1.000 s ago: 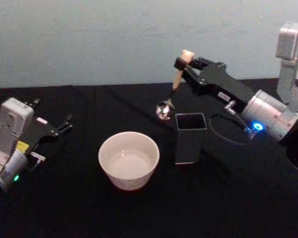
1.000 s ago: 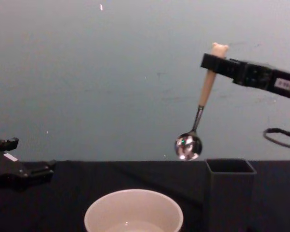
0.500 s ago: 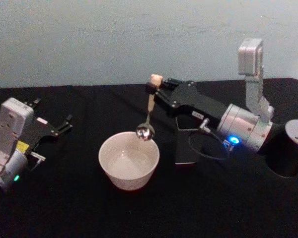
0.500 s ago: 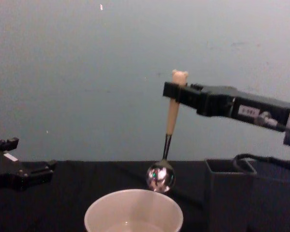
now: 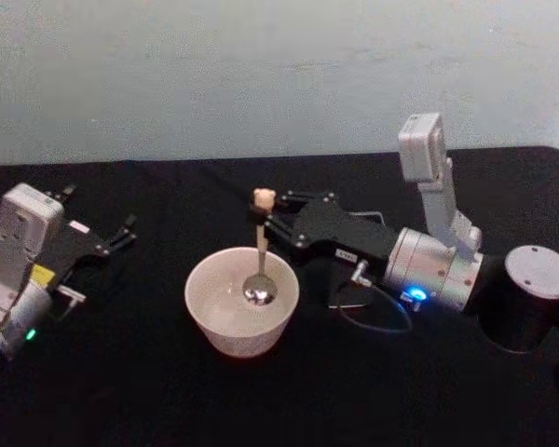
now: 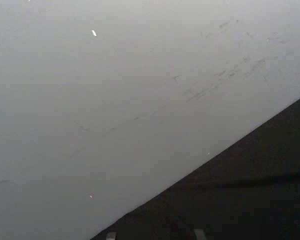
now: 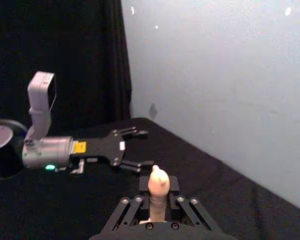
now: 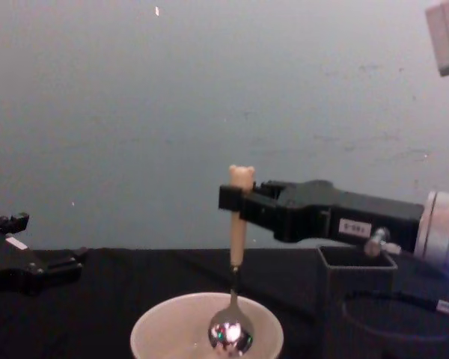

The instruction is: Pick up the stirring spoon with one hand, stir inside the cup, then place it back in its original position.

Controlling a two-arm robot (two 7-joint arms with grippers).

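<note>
My right jaws pinch the stirring spoon (image 8: pixel 236 254) just under its bear head, its bowl hanging inside the cup (image 5: pixel 228 331). It is light and stiff, probably slick, so a firm pinch suits it. My left jaws rest spread at the worktop's left.

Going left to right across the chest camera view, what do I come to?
Black open left tool → wide round cream-white cup → dark grey square upright holder. The bear-headed beige-handled spoon, gripped in the right tool, stands inside the cup's span, so it is left out.
</note>
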